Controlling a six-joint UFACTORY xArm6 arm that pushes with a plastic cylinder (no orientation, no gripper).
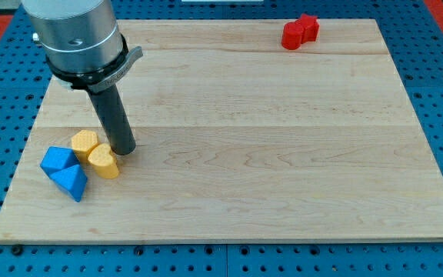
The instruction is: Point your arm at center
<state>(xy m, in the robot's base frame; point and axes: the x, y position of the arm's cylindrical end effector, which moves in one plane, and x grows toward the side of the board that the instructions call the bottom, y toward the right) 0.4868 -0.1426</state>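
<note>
Tip [124,151] of dark rod down on pale wooden board [283,154], at view's left, touching yellow rounded block [104,162], beside second yellow block [84,142]. No claw on rod, so nothing apart or together. Two blue wedge-like blocks [58,160] [71,182] lower left. Red block [300,31] at top right. Board centre well right of tip.
</note>
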